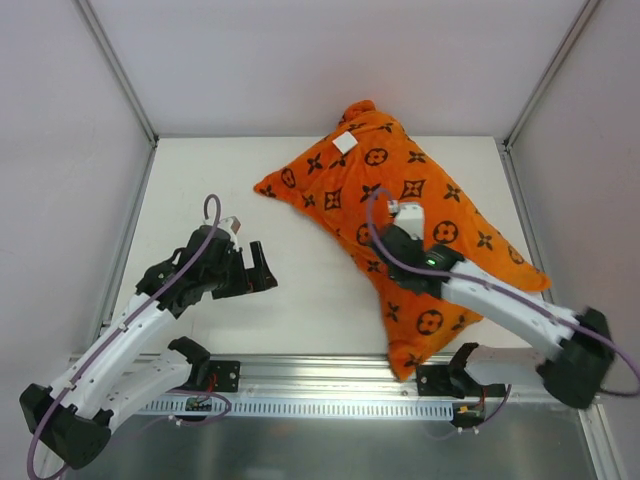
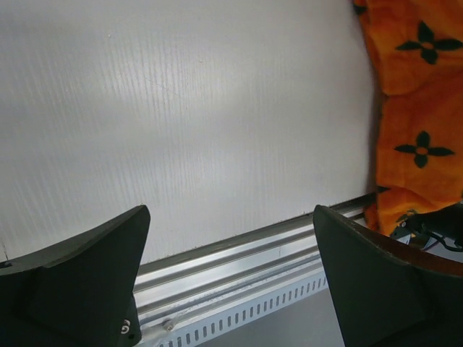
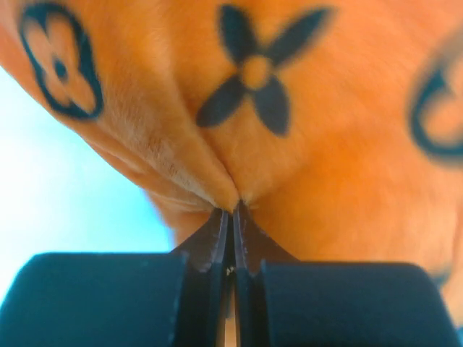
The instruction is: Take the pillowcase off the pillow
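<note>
The orange pillowcase (image 1: 420, 190) with black flower and circle motifs lies diagonally across the right half of the table, its small white tag (image 1: 345, 142) near the far corner. It covers the pillow fully, so no white cushion shows. My right gripper (image 1: 398, 218) is moving fast above the middle of the case and is shut, pinching a puckered fold of the orange plush (image 3: 325, 144) at its tips (image 3: 233, 211). My left gripper (image 1: 262, 266) is open and empty above bare table, left of the case. In the left wrist view the gripper (image 2: 231, 278) faces the near rail, with the case's edge (image 2: 419, 108) at the right.
An aluminium rail (image 1: 320, 375) runs along the near table edge, and the case's near corner overhangs it (image 1: 410, 360). Metal frame posts (image 1: 115, 70) and white walls enclose the left, back and right sides. The white tabletop (image 1: 200, 190) lies between the left gripper and the case.
</note>
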`<state>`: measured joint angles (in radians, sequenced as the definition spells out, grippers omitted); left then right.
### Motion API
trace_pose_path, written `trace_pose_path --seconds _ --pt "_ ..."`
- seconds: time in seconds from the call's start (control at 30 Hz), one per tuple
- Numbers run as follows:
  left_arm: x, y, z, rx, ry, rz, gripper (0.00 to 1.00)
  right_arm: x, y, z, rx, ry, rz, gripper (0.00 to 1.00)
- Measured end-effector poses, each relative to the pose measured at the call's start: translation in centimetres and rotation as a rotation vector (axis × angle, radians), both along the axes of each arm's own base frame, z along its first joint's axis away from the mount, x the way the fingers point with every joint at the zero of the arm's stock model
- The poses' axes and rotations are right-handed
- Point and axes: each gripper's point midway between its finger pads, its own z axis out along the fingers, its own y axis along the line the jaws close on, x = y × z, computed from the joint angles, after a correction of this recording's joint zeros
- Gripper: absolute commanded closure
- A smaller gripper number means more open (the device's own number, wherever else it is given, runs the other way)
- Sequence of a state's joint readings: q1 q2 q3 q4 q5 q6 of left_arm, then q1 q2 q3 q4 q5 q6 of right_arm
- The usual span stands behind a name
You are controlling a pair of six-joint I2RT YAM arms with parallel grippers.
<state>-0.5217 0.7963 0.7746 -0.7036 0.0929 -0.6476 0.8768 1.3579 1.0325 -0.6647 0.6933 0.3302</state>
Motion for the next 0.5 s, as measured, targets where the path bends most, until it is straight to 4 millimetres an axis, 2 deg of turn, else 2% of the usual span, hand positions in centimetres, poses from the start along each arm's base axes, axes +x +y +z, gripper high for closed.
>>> trace_pose_path --seconds 0.17,0.2,0.23,0.27,0.3,0.4,0.5 --pt "0.3 -0.1 -0.7 0.029 0.041 -0.004 0.02 -5.7 -7.7 4.0 0.233 -0.197 -0.069 0.98" --pt "0.4 -0.2 -0.6 0.033 0.045 -0.006 0.02 -6.7 -9.0 4.5 0.275 -0.233 -0.087 0.83" --pt "0.6 -0.3 -0.4 0.034 0.047 -0.006 0.02 -7.4 -10.2 5.1 0.317 -0.266 -0.107 0.29" --pt "0.8 -0.4 -0.2 0.035 0.047 -0.006 0.02 -7.8 -11.0 5.5 0.352 -0.295 -0.126 0.1" --pt "1.0 -0.5 -0.1 0.035 0.047 -0.007 0.02 -8.0 -11.6 6.0 0.368 -0.319 -0.139 0.01" --pt "1.4 -0.8 0.3 0.035 0.048 -0.007 0.02 -8.0 -11.8 6.8 0.336 -0.307 -0.147 0.04" --pt "1.5 -0.8 0.3 0.036 0.05 -0.006 0.02 -6.6 -10.1 7.4 0.256 -0.24 -0.135 0.04"
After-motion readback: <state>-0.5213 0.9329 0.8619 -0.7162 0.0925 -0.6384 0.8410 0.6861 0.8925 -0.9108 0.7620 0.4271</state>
